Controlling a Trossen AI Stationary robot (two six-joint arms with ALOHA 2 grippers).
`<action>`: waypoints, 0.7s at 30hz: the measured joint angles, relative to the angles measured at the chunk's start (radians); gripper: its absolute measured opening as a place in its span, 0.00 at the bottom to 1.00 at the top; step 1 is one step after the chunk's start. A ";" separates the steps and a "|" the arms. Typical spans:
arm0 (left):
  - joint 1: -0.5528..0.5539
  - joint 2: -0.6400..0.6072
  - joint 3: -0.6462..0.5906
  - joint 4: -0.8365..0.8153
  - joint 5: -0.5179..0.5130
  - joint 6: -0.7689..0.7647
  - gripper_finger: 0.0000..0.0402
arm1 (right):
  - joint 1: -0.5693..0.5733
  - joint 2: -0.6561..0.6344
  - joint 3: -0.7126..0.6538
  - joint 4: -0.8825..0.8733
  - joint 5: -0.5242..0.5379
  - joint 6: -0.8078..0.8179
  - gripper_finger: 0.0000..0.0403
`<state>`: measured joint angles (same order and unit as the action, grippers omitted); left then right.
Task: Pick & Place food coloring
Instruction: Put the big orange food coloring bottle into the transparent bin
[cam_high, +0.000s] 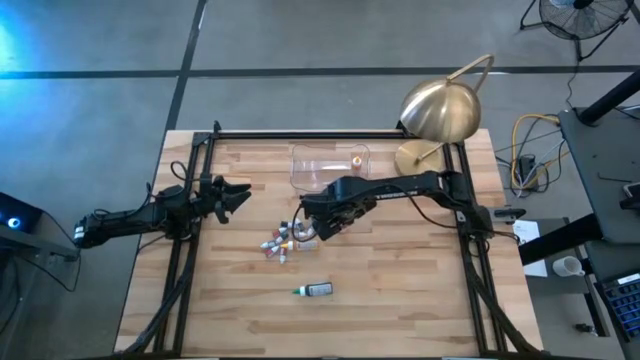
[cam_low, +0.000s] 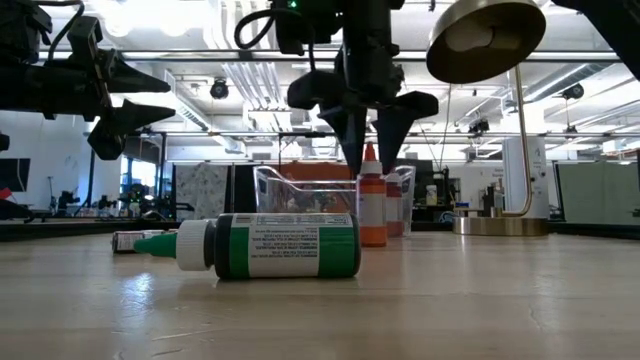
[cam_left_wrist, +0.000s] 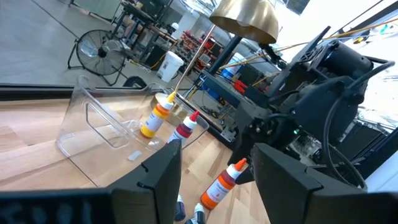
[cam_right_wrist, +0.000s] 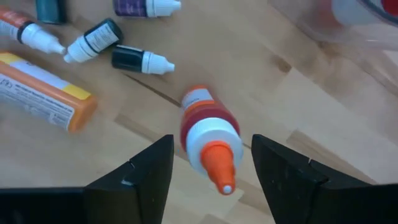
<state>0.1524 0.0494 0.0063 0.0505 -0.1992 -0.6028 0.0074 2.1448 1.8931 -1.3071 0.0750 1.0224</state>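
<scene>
Several tiny food coloring bottles lie in a heap (cam_high: 280, 243) on the wooden table, among them dark ones (cam_right_wrist: 140, 60). One orange-capped bottle (cam_right_wrist: 208, 140) stands upright on its base (cam_low: 372, 205). My right gripper (cam_low: 370, 160) hangs open right above it, pointing down, with a finger on each side of the cap tip and no touch that I can see. A green bottle (cam_high: 315, 290) lies on its side nearer the near edge. My left gripper (cam_high: 243, 195) is open and raised to the left of the heap, holding nothing.
A clear rectangular tub (cam_high: 330, 168) stands beyond the heap, with a yellow-orange bottle (cam_left_wrist: 155, 118) in it. A brass lamp (cam_high: 440, 110) stands at the far right corner. An orange bottle (cam_right_wrist: 43, 90) lies among the bottles. Bare wood lies toward the near edge.
</scene>
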 joint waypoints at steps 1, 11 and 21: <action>0.000 0.000 0.000 0.000 0.000 0.000 0.42 | 0.000 0.000 -0.001 0.004 0.002 -0.004 0.51; 0.000 0.000 0.000 0.000 0.000 0.000 0.42 | -0.001 0.000 -0.037 0.014 0.004 0.003 0.38; 0.000 0.000 0.000 0.000 0.000 0.000 0.42 | -0.002 -0.003 0.006 0.012 0.062 -0.050 0.27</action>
<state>0.1525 0.0495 0.0063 0.0505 -0.1993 -0.6025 0.0059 2.1416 1.8994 -1.2947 0.1367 0.9722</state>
